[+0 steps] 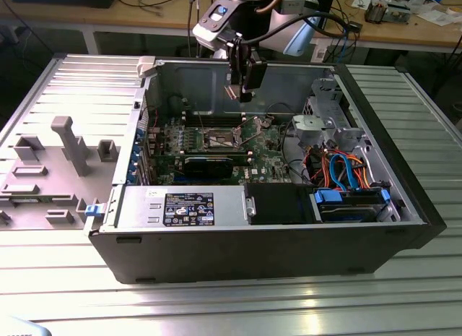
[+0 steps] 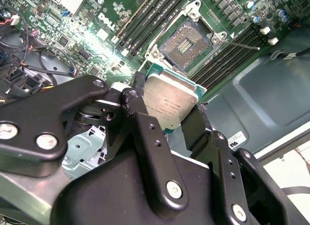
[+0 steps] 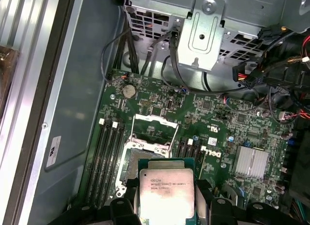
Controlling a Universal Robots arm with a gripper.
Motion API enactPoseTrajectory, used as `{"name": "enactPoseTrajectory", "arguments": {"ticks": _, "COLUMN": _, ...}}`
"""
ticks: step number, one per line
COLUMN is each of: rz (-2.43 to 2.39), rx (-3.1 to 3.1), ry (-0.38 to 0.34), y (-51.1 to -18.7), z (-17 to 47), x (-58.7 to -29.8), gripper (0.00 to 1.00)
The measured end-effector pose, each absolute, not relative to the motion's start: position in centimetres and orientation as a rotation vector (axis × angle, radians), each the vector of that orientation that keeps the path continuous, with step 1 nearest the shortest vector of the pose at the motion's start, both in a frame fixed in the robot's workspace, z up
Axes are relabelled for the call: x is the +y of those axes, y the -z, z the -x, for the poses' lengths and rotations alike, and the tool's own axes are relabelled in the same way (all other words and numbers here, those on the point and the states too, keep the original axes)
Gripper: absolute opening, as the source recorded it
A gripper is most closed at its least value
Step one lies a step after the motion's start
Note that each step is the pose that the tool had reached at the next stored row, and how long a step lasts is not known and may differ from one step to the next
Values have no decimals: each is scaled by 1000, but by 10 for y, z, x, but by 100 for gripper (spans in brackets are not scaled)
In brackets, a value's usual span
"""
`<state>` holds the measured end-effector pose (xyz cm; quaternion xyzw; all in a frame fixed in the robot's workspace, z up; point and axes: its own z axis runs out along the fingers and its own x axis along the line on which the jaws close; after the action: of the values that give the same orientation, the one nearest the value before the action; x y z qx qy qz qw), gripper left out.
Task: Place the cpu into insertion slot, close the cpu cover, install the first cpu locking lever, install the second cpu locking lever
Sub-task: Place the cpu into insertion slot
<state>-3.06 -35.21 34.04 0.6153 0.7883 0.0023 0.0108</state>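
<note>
My gripper [image 2: 169, 97] is shut on the cpu [image 2: 170, 103], a flat square chip with a silvery top and green edge, clamped by two opposite sides between black fingers [image 2: 138, 97]. It hangs inside the open computer case, above the green board. In the first wrist view the cpu [image 3: 166, 188] sits just short of the insertion slot [image 3: 136, 159] and covers part of it. The insertion slot [image 2: 186, 41] lies bare, its dark pin field showing. The cpu cover [image 3: 152, 118] stands swung open at the slot's far side. A thin metal lever [image 2: 242, 45] sticks out beside the slot. In the exterior view the gripper [image 1: 242, 94] hovers over the slot [image 1: 220, 139].
Long black memory slots [image 3: 109, 157] flank the socket on the green board [image 3: 218, 113]. A silver heatsink [image 3: 251, 162] and a metal drive cage [image 3: 203, 31] stand nearby. Bundled cables [image 1: 339, 170] fill the case's right side in the exterior view. The case walls [image 1: 180, 83] enclose the space.
</note>
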Motion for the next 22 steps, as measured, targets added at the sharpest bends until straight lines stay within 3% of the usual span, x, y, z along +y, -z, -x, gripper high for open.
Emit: {"name": "enactPoseTrajectory", "arguments": {"ticks": 22, "rz": -1980, "rx": 2411, "ry": -6, "y": -340, "z": 31, "x": -352, "gripper": 55}}
